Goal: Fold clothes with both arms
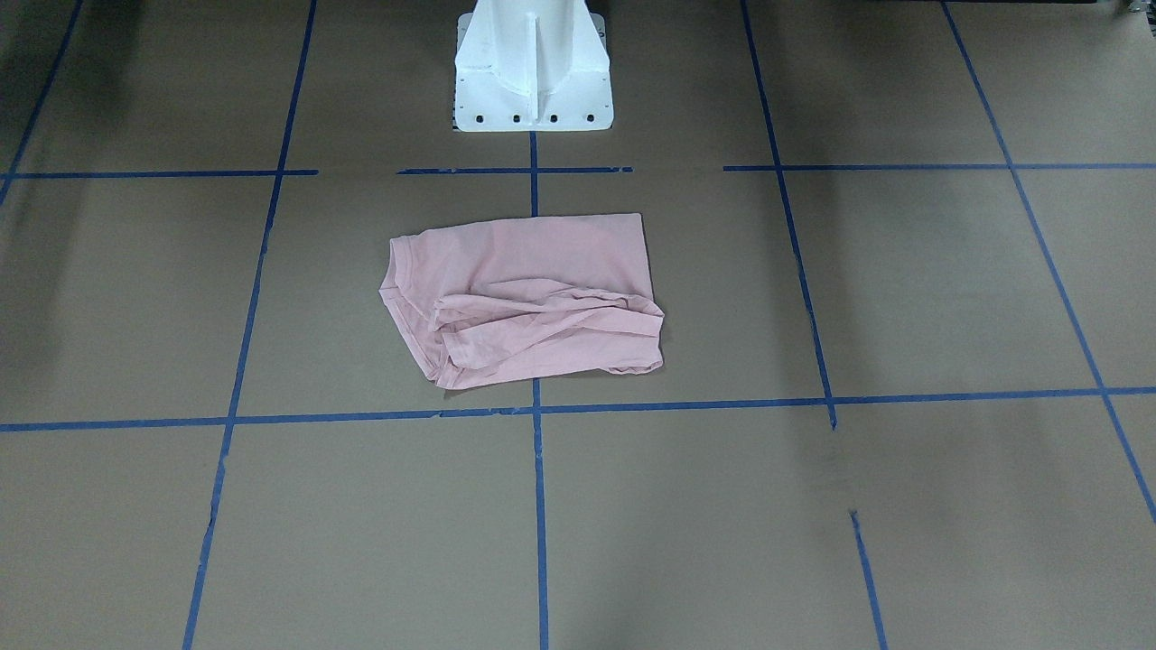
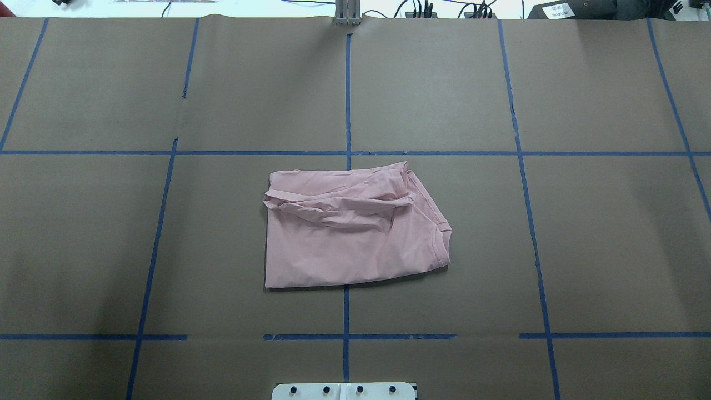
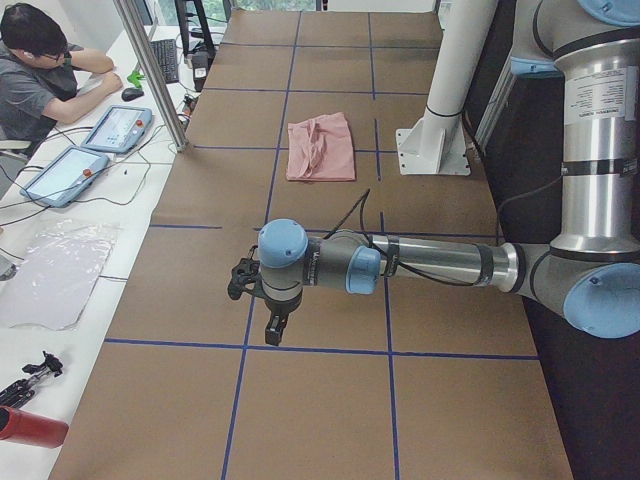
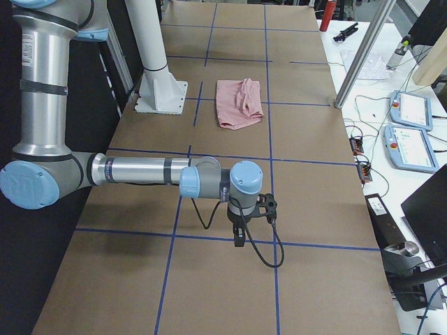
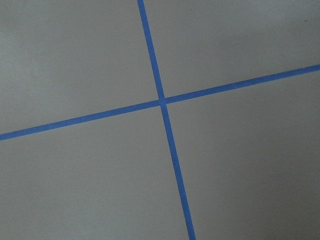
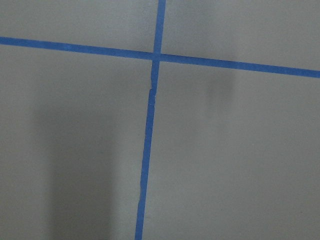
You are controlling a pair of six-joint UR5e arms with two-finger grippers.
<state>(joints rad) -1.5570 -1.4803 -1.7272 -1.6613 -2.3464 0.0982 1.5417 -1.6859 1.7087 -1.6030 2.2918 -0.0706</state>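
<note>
Logging T-shirt (image 2: 355, 233) centred, long axis left-right | found left pincer (image 3: 272, 328), right pincer (image 4: 238, 237) well apart toward opposite sides, neither nearer | could not tell open or closed

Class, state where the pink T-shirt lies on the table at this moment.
In the overhead view, the pink T-shirt lies folded at the centre of the table, straddling the middle blue tape line, just ahead of the white pedestal base.
</note>
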